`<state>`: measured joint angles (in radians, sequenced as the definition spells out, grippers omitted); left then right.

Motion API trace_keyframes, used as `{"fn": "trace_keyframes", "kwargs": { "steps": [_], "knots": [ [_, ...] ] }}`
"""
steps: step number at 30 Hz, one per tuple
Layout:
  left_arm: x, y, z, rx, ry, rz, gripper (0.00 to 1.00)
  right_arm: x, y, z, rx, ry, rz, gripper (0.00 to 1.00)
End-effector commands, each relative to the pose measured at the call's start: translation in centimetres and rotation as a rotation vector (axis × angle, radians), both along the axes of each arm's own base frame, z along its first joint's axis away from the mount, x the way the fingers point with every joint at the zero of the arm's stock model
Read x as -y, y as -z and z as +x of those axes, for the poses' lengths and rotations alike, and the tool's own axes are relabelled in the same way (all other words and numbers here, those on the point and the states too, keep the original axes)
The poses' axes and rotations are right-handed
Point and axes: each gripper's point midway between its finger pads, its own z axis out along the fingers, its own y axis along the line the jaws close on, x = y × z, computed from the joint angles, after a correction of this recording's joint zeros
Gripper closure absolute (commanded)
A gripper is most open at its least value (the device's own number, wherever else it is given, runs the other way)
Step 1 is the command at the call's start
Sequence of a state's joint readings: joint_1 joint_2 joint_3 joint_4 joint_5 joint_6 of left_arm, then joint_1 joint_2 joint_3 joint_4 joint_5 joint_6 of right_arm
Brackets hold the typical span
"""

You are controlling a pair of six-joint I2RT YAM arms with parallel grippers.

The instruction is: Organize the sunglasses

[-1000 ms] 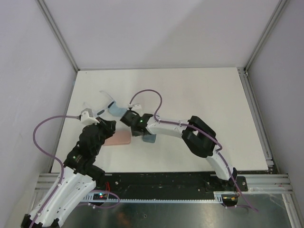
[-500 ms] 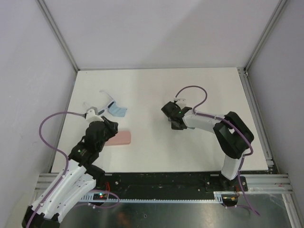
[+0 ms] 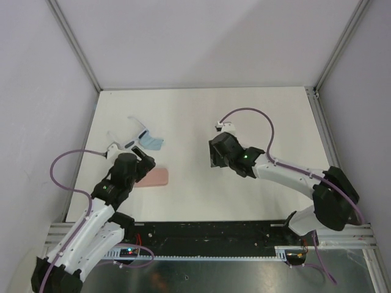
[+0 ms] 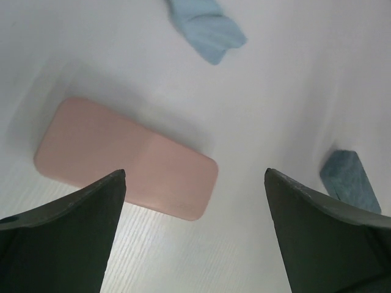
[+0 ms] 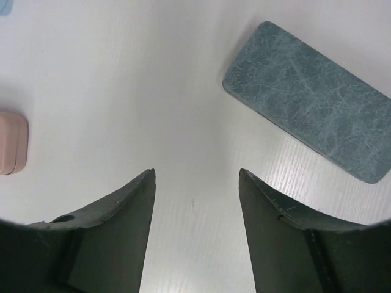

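While the left hand hangs over the white desk, its two dark fingers are spread wide with nothing between them; a pink case lies flat on the desk just below and past the fingertips, and nothing is touching it; a light blue cloth lies farther off. From above, the white sunglasses rest on the far left part of the desk, right beside that cloth; I cannot tell if they touch it. Near the middle of the desk the right hand points down; its fingers are apart too, with only bare desk between them; a grey-blue case lies flat near it, not held.
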<state>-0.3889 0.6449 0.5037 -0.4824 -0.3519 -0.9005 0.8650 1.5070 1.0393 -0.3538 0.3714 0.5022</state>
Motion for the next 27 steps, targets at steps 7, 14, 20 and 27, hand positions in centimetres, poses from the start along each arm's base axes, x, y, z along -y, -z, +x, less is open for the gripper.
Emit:
{"fn": "trace_keyframes", "kwargs": {
  "steps": [7, 14, 20, 27],
  "knots": [
    [-2.1, 3.8, -0.3, -0.286, -0.376, -0.246, 0.00, 3.5, -3.4, -0.1, 0.082, 0.012, 0.138, 0.37],
    [-3.3, 3.8, 0.0, -0.286, -0.534, -0.295, 0.00, 6.3, -3.8, -0.8, 0.092, 0.042, 0.172, 0.37],
    [-3.6, 4.3, -0.2, -0.400, -0.588, -0.252, 0.00, 7.7, -3.3, -1.2, 0.082, 0.056, 0.197, 0.37],
    [-3.4, 5.1, 0.0, -0.468, -0.616, -0.258, 0.00, 7.9, -3.2, -1.2, 0.080, 0.056, 0.230, 0.38]
  ]
}}
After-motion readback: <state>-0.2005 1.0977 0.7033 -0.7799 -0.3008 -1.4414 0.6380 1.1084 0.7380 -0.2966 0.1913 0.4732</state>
